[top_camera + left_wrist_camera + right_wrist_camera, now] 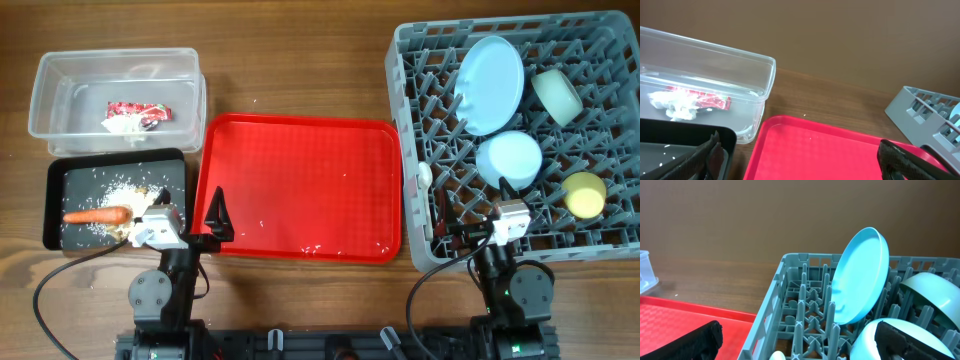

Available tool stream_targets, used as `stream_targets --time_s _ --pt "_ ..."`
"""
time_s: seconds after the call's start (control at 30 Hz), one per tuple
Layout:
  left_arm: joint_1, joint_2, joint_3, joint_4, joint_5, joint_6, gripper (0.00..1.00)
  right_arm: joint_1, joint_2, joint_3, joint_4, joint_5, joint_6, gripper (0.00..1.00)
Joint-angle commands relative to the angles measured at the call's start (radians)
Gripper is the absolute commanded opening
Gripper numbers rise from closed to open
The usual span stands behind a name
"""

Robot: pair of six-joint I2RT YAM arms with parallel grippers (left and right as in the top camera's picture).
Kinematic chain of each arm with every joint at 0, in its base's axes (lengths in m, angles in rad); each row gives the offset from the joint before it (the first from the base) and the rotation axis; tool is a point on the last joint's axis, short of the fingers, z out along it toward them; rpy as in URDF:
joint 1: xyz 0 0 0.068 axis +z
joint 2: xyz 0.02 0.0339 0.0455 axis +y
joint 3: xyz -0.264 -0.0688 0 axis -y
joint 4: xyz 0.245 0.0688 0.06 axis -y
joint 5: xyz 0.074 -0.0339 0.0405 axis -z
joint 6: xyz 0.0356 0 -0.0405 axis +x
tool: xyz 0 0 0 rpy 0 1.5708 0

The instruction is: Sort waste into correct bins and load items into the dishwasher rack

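Two claws are in view, both spread wide and holding nothing. The left claw [799, 144] is held well above the seam between the black tray [670, 132] and the red tray [830, 150], with one finger seen before each. The right claw [799, 327] is held at the near left corner of the rack [771, 305], one finger toward the red tray's edge and the other toward the pegs.

Outward from the left claw, the carrot [97, 214] and the crumbs [125, 190] are found in the black tray. Behind it, the wrapper [707, 101] and the tissue [675, 105] lie together in the tub [740, 65]. The red tray is bare except for a few pale specks near its front edge.

Outward from the right claw, the plate [860, 275] is stood on edge between pegs. The blue bowl [508, 158] is set just in front of it, the mint bowl [556, 95] to its right, and the cup [584, 195] at the near right. A small white thing at the rack's left edge is taken to be the spoon [424, 176]; how it is seated cannot be told.

Nothing of the task is seen loose on the desk [300, 60], so sorting and loading are judged finished or nearly so. Little is called for next. If the specks are counted as waste, they would have to be swept or tipped off, as they look too fine to pinch.
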Motion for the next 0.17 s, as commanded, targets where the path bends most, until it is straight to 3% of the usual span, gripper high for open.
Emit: stream_targets --time_s 0.0,0.13 --pt "0.006 -0.008 -0.004 -0.004 0.023 0.009 1.0 -0.004 -0.007 -0.001 0.002 -0.016 -0.014 1.0" --pt "0.006 -0.008 -0.004 -0.004 0.023 0.009 1.0 -0.004 -0.007 -0.001 0.002 -0.016 -0.014 1.0"
